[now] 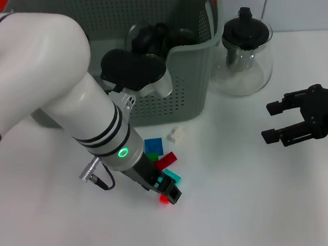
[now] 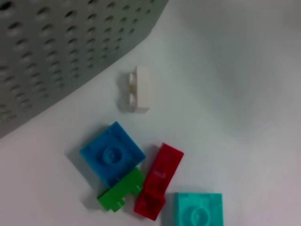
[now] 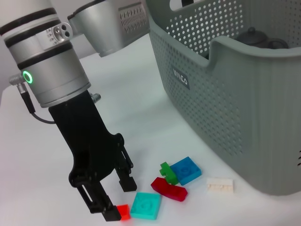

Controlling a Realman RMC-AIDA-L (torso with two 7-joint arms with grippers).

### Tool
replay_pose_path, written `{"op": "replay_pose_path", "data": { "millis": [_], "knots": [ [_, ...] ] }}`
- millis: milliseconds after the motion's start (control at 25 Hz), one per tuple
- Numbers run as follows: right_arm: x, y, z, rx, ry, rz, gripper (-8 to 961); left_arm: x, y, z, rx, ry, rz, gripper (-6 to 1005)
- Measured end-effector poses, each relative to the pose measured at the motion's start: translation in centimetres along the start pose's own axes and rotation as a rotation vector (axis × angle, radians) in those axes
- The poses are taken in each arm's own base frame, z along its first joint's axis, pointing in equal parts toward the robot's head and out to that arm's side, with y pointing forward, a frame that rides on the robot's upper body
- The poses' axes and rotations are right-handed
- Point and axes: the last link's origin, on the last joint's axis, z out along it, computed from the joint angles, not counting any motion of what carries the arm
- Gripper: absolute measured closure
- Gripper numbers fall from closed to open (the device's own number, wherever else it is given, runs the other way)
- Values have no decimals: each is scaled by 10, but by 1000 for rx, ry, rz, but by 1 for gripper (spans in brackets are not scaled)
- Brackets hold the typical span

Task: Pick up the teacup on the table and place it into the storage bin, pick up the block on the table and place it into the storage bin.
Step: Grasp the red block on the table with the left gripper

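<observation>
The white table carries everything here. At its back stands the storage bin, a grey-green perforated basket with orange clips, and dark rounded items show inside it (whether one is the teacup I cannot tell). Just to its right stands a glass teapot with a black lid.

The left gripper is down at the table in front of the bin, jaws apart, with a small orange-red block right at one fingertip and not clamped between the fingers. The right gripper hangs above the table on the right, well apart from the blocks, jaws spread and holding nothing.

Beside the left gripper lies a cluster of blocks: a blue block, a teal block, a red block and a green block, the green tucked under the blue one's edge. A white block lies alone, nearer the bin wall.
</observation>
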Motion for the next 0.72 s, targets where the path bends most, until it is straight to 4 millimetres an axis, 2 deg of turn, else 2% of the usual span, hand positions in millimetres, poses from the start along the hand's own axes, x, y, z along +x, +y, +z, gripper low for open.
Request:
{"op": "replay_pose_path", "data": {
  "millis": [720],
  "knots": [
    [0, 1, 1, -2, -4, -10, 115, -1, 3, 9, 30, -9, 42, 370]
  ]
}}
